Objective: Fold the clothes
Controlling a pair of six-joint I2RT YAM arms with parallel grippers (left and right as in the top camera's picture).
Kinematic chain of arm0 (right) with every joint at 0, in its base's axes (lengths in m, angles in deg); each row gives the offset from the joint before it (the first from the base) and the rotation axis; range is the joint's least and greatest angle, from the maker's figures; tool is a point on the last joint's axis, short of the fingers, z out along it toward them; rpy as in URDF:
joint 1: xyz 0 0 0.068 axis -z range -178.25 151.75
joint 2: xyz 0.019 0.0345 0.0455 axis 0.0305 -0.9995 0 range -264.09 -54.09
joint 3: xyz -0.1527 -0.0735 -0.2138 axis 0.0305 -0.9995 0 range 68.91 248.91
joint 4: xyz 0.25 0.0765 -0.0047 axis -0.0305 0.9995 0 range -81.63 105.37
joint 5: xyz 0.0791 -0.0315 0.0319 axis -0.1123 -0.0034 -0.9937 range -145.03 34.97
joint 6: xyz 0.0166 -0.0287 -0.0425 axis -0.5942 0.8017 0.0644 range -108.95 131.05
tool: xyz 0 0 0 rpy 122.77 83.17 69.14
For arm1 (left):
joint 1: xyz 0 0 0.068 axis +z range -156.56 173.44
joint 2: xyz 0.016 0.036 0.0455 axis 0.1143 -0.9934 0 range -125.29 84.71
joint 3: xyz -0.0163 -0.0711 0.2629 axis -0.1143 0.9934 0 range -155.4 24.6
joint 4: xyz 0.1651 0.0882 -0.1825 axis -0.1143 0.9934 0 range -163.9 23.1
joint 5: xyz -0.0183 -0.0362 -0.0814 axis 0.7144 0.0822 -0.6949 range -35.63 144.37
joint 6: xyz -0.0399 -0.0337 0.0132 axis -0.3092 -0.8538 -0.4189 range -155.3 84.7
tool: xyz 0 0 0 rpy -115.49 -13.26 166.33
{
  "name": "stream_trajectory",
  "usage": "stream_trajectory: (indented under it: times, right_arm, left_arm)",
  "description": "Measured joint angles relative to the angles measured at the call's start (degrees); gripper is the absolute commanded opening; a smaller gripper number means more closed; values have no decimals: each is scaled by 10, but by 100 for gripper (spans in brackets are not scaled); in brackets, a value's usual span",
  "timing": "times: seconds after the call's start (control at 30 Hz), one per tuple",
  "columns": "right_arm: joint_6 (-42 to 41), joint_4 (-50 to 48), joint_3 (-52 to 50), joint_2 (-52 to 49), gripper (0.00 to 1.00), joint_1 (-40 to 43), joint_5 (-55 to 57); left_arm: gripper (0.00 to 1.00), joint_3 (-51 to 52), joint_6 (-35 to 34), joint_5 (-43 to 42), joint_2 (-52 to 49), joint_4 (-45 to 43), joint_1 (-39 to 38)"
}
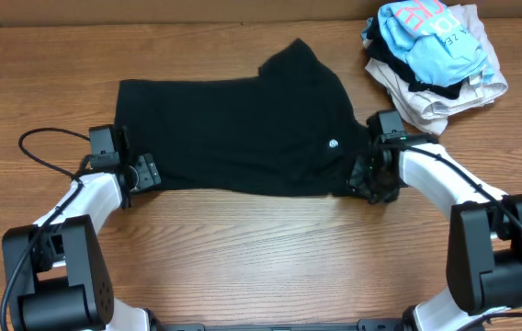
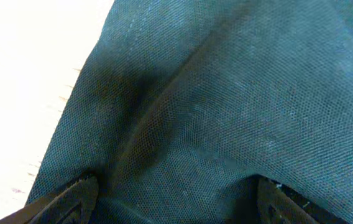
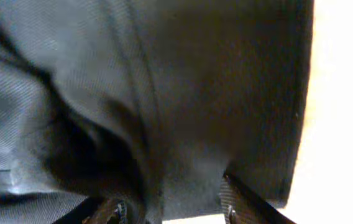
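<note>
One black shirt point(image 1: 233, 138) lies spread across the middle of the wooden table point(image 1: 261, 248), somewhat nearer the far edge than the near one. Its body runs left to right, and a rumpled peak of cloth rises toward the far edge right of centre. A small round white neck label point(image 1: 333, 143) shows on the right part of the cloth. The shirt's lower left corner sits at the left gripper point(image 1: 141, 173). In the left wrist view the shirt point(image 2: 226, 93) fills nearly the whole frame, with bright table point(image 2: 27, 62) at the upper left. There the left gripper point(image 2: 176, 193) has its fingers point(image 2: 77, 196) standing wide apart at the bottom corners, with creased cloth stretched across the gap. The shirt's lower right corner meets the right gripper point(image 1: 371, 179), where the fabric is bunched and dark. In the right wrist view the shirt point(image 3: 164, 74) hangs in deep folds, with a straight hemmed edge beside the bright table point(image 3: 344, 93) on the right. The right gripper point(image 3: 173, 202) has a fold of cloth between its fingers point(image 3: 238, 199), but whether they press on it cannot be told. A black cable point(image 1: 45, 152) loops over the table near the left edge, beside the left arm. At the far right corner rests a pile point(image 1: 436, 87) of crumpled garments, well apart from the shirt's body, with a light blue garment point(image 1: 426, 37) bearing pink letters on top.
</note>
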Motion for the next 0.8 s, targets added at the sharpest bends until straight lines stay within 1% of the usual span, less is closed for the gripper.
stream_trajectory:
  times: [0.1, 0.23, 0.4, 0.47, 0.53, 0.6, 0.67, 0.73, 0.77, 0.8]
  right_arm:
    - [-2, 52, -5, 6, 51, 7, -18]
    - [-6, 109, -20, 42, 52, 8, -35]
    - [-6, 166, -21, 143, 53, 9, -42]
    - [-7, 188, -21, 188, 53, 9, -44]
    - [-9, 203, -21, 223, 57, 9, -44]
    - [-9, 216, -21, 255, 61, 9, -44]
    - [-9, 225, -21, 286, 65, 9, -44]
    - [-4, 229, -21, 314, 70, 9, -44]
    - [2, 232, -18, 324, 72, 9, -44]
    - [8, 236, -14, 333, 74, 9, -44]
  left_arm:
    - [82, -10, -16, 6, -1, 45, 4]
    - [79, -24, -44, 6, 5, 141, 20]
    - [77, -39, -71, 8, 14, 274, 35]
    - [77, -36, -71, 8, 21, 307, 37]
    - [78, -27, -71, 9, 31, 330, 37]
    - [82, -12, -71, 10, 50, 351, 37]
    - [91, -1, -69, 11, 79, 357, 37]
    - [98, 0, -69, 10, 119, 356, 37]
    - [100, 0, -68, 10, 137, 355, 37]
    - [100, -1, -69, 10, 159, 355, 37]
